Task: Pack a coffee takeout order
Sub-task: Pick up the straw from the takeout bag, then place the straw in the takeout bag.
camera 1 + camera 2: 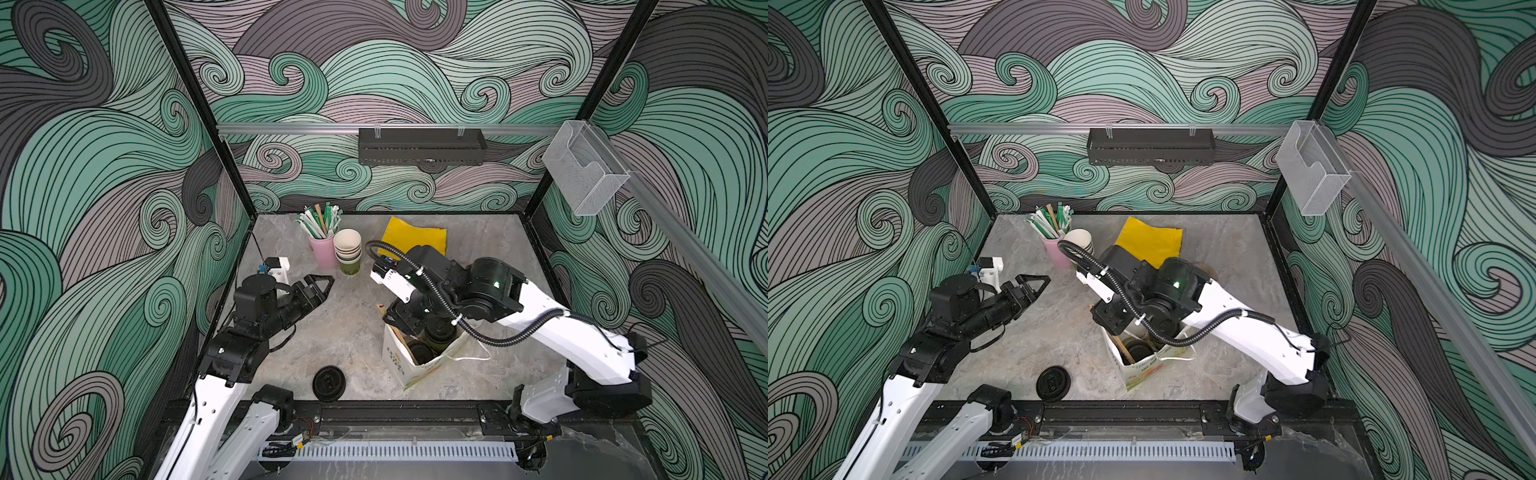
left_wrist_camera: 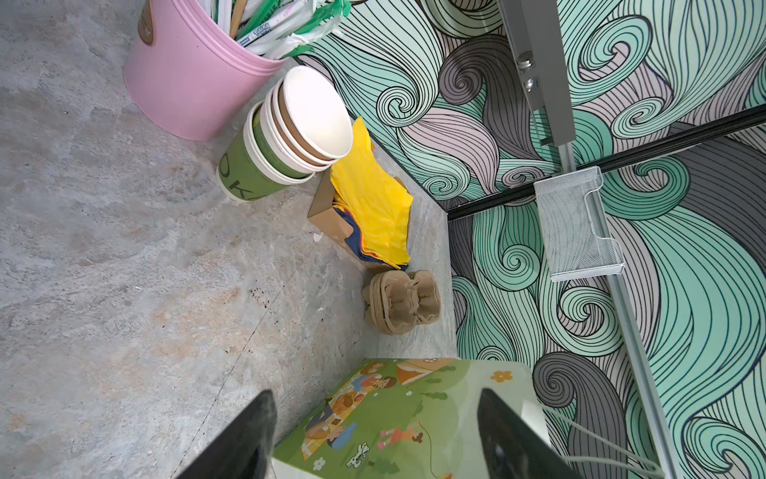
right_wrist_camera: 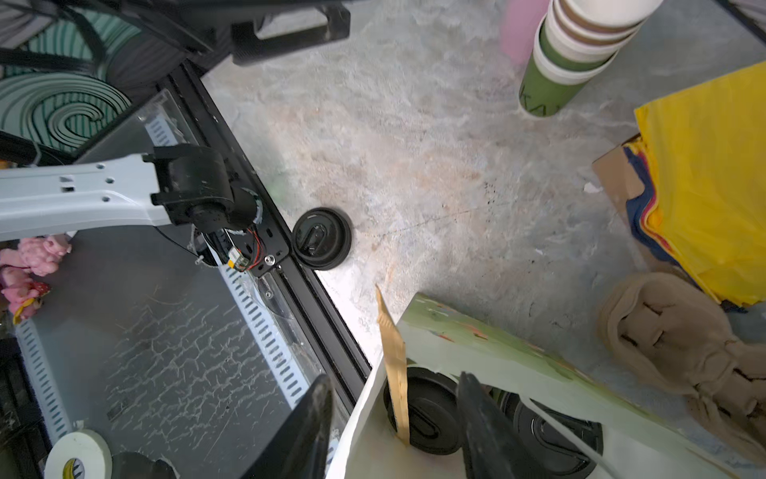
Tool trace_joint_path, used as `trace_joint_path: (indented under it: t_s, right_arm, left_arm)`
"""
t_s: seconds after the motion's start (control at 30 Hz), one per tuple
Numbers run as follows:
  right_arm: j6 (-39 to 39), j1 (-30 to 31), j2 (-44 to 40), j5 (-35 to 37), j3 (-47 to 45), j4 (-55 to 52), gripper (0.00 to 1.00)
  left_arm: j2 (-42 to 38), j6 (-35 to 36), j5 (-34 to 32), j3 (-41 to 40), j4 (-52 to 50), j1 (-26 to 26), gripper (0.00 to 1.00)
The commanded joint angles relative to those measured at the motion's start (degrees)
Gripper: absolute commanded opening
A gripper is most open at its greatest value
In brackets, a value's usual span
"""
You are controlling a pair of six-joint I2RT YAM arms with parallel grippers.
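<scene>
We find the right hand [image 3: 393,379] open and empty at the mouth of the paper bag [image 1: 397,365] at 5 o'clock, which holds two lidded cups [image 3: 435,414]. The left hand [image 1: 322,286] hovers open and empty at 9 o'clock.

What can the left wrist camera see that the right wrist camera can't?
Only the left wrist camera shows the wrapped straws in the pink cup and the clear holder on the wall. Only the right wrist camera shows the loose black lid on the table, lidded cups inside the paper bag, a wooden stick and a roll of tape. Both show the stack of green cups, the yellow napkins, the brown cup carriers and the bag.
</scene>
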Motion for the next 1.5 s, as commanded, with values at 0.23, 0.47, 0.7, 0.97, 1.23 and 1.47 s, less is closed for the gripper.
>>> trace_joint_path:
  t_s: [0.23, 0.47, 0.7, 0.97, 1.23, 1.47]
  right_arm:
    - [1.7, 0.4, 4.5, 0.9, 3.7, -1.1, 0.32]
    - [2.1, 0.4, 2.4, 0.5, 3.7, -0.3, 0.11]
    - [-0.4, 0.4, -2.1, -0.1, 4.7, -3.5, 0.00]
    - [-10.3, 0.4, -9.2, 5.5, 0.9, -8.2, 0.00]
    - [-14.1, 0.4, -11.1, 4.8, -9.3, -1.5, 0.02]
    - [-12.8, 0.4, -13.8, -4.6, -14.0, 7.9, 0.42]
  left_arm:
    - [-1.3, 1.7, -0.5, -0.6, -0.2, -0.4, 0.78]
    - [-2.0, 1.8, -1.3, -1.0, -0.4, -0.4, 0.78]
    - [-1.8, 1.9, -2.1, -1.2, 1.7, -0.4, 0.78]
    - [-0.2, 3.3, -1.4, -0.9, 2.5, -0.4, 0.78]
    - [2.7, 4.5, -0.3, 0.7, 2.5, -0.4, 0.78]
    - [4.0, 5.5, -0.5, 2.0, 2.3, -0.6, 0.78]
